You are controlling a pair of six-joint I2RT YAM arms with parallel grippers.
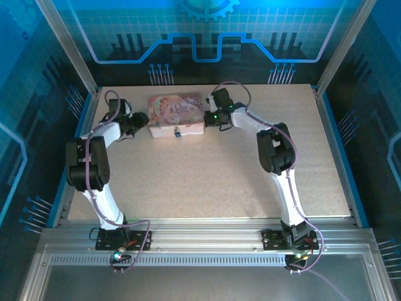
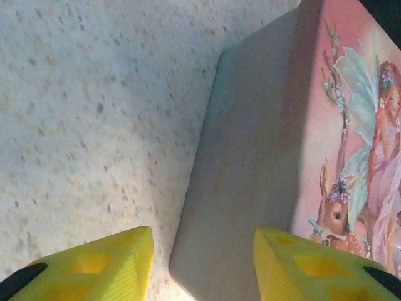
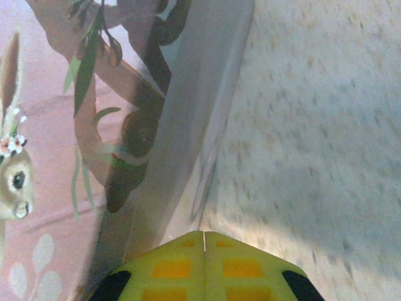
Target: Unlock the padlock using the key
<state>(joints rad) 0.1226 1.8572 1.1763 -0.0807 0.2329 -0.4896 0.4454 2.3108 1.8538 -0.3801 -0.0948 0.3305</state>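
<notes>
Left gripper point(image 2: 202, 251): jaws apart, nothing clamped. Yellow fingertips point(image 2: 106, 266) straddled the near-left corner of the pink box point(image 2: 250, 169). The box's plain grey side wall faced the camera, with the fairy-and-fawn lid art at the right. Couldn't tell whether either pad touched the box.

From overhead, the left gripper point(image 1: 140, 122) sat just beside the box's left end, and the pink box point(image 1: 177, 111) lay by the worktop's far edge, left of centre.

Right gripper point(image 3: 203, 248): fingertips point(image 3: 175, 266) pressed together, with just a thin seam between them. Couldn't tell if anything was pinched in there. It hung over the box's right-hand edge, pink lid point(image 3: 56, 188) to one side and speckled worktop point(image 3: 326, 125) to the other. From overhead, the right gripper point(image 1: 210, 120) was at the box's right end, with a green light on the wrist.

Padlock point(image 1: 177, 133): a small dark-blue dot on the box's near face, about mid-length, between the two grippers and apart from both. It was too small to read the shackle.

In the way: the box itself sat between the grippers, with both arms folded in at its ends. The padlock's near side opened onto bare worktop point(image 1: 219, 182).

Surroundings: aluminium rail point(image 1: 200, 241) at the near edge carrying both bases, frame posts at the far corners, blue printed panels behind.
</notes>
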